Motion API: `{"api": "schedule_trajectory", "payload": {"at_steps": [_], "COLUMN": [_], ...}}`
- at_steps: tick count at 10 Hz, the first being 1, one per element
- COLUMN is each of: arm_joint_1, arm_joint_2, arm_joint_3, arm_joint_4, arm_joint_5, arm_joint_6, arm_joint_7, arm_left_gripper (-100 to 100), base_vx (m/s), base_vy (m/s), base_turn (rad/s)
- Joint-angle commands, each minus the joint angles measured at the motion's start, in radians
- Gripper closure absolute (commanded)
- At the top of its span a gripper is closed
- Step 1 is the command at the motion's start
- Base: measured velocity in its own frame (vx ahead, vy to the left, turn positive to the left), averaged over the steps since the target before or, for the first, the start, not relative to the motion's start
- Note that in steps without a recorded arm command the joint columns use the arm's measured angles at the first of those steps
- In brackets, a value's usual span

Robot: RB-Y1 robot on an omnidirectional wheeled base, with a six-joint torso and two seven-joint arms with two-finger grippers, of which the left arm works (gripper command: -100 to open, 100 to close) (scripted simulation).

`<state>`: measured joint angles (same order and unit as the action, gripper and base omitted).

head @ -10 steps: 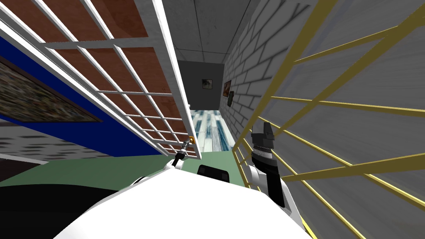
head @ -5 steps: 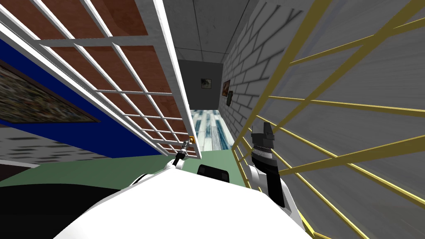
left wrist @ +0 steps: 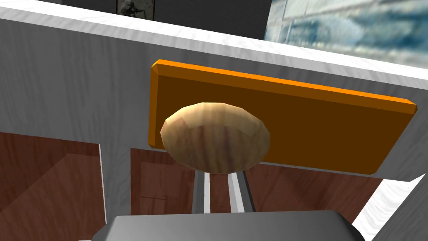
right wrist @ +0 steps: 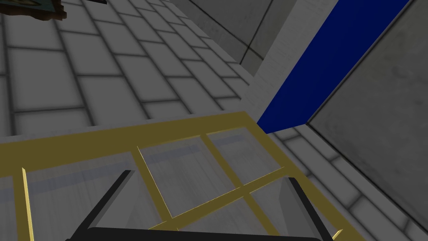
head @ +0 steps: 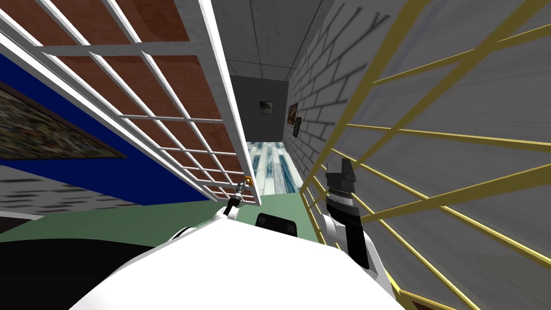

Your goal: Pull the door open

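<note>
While its fingers (left wrist: 201, 193) nearly meet (tips hidden), left end effector (left wrist: 219, 178) grips knob (left wrist: 215, 138).

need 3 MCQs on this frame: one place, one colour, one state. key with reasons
1. The left gripper is at: A) the round tan wooden knob on the white-framed, brown-panelled door; B) a drawer pull; C) a light switch.
2. The flat rectangular plate behind that knob is: A) blue; B) orange; C) green.
3. The right gripper is: A) shut; B) open; C) shut on a cup.
Key: 1A, its fingers reach under the knob; 2B, orange shows around the knob; 3B, its fingers stand wide apart.
</note>
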<state>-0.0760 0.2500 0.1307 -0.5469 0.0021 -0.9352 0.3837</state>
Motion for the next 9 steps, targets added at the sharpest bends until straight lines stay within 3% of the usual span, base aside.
{"api": "schedule_trajectory", "payload": {"at_steps": [1, 2, 3, 4, 9], "arm_joint_1": [-0.031, -0.031, -0.036, -0.024, -0.035], "arm_joint_2": [-0.021, -0.021, -0.020, 0.000, -0.013], "arm_joint_3": [-0.019, -0.019, -0.026, -0.012, -0.027], "arm_joint_4": [0.040, 0.020, 0.046, 0.043, 0.042], "arm_joint_5": [-0.002, -0.002, 0.011, 0.025, 0.069], "arm_joint_6": [-0.027, -0.027, -0.027, -0.013, -0.003], "arm_joint_7": [0.020, 0.020, 0.062, 0.084, 0.218], "arm_left_gripper": [100, 100, 100, -100, -100], "base_vx": [-0.028, 0.000, -0.027, -0.039, -0.073], "base_vy": [0.006, 0.000, 0.015, 0.039, -0.002], "base_turn": [-0.014, 0.000, -0.061, -0.002, -0.052]}}
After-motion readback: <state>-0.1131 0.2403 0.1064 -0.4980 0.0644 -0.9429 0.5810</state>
